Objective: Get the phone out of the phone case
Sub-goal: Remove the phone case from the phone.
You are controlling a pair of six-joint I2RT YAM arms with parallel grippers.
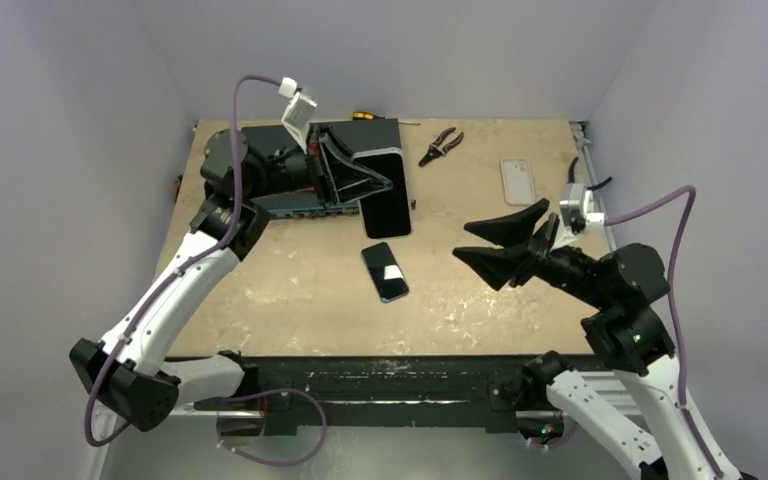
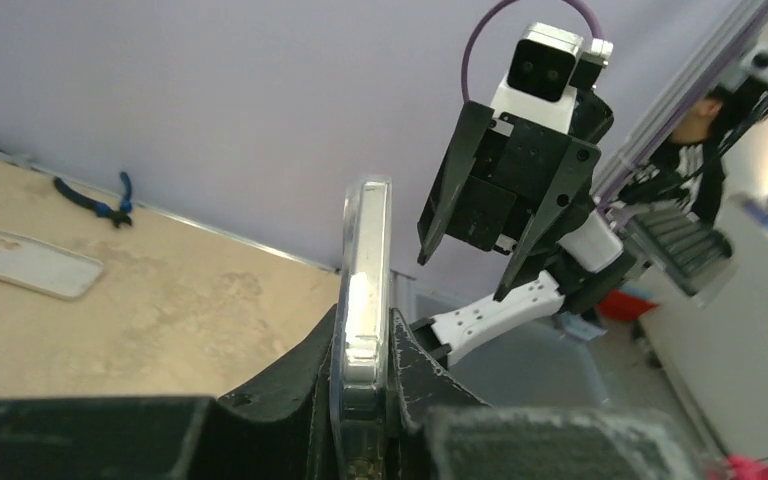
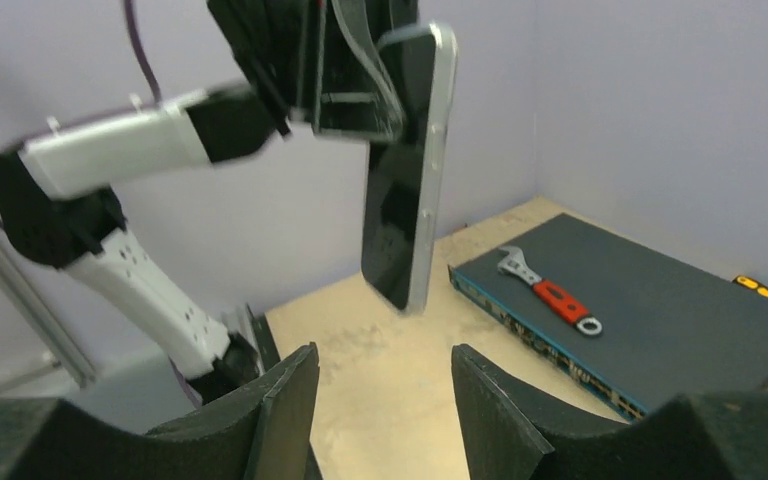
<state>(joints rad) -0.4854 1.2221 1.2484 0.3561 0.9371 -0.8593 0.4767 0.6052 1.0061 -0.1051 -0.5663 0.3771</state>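
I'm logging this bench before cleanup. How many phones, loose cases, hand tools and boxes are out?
Phones: 2 (held phone, lying phone)
Loose phone case: 1
Hand tools: 4 (two pliers, screwdriver, wrench)
Dark flat box: 1
Total: 8

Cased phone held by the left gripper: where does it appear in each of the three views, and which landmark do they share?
Top external: cased phone, upper centre.
Left wrist: centre, edge-on in the left gripper.
Right wrist: top centre, hanging down.
Shared landmark: the open right gripper, visible in all three.
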